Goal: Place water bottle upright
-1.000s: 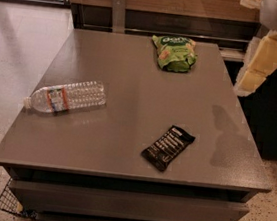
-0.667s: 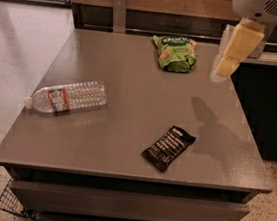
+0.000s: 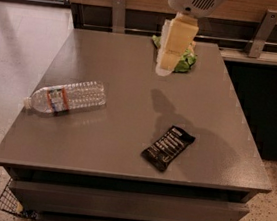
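While flat on its side, water bottle (image 3: 67,97), cap (image 3: 27,103) leftward; hand (image 3: 163,69) aloft beyond, grip unclear.

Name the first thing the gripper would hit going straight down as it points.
The gripper hangs near the green bag; judging by its shadow, it would probably meet bare tabletop, though depth is unclear.
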`<state>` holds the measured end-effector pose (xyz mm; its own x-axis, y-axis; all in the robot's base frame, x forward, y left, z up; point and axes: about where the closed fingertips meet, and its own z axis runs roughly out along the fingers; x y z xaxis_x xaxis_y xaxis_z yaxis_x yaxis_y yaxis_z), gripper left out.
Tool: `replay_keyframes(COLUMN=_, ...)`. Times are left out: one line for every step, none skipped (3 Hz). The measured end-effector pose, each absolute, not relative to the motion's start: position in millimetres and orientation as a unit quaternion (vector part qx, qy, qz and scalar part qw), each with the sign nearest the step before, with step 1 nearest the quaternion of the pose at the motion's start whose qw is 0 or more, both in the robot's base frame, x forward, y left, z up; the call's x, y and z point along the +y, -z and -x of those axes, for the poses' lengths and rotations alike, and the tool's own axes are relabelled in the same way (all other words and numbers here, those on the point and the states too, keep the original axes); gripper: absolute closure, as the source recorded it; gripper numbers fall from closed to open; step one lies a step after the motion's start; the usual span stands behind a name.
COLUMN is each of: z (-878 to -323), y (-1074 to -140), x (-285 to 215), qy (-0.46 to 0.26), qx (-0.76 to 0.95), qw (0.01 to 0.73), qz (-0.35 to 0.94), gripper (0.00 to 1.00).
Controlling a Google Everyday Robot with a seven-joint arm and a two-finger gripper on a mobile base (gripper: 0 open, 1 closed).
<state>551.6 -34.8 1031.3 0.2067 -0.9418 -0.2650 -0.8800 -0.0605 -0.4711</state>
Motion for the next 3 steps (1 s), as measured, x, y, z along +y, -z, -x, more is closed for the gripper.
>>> replay_keyframes(z=-555.8, y=-1023.5, x=-2.5, qy=0.050, qx=0.673, qw=0.276, qz=0.685, gripper=0.00)
replay_keyframes(z=-554.4, y=-1025.9, x=-4.6, qy=0.045, qx=0.685, qw=0.278, qz=0.672, gripper=0.00)
replay_keyframes(z=-554.3, y=-1025.9, x=-4.6, qy=0.045, qx=0.685, qw=0.278, qz=0.672, gripper=0.00)
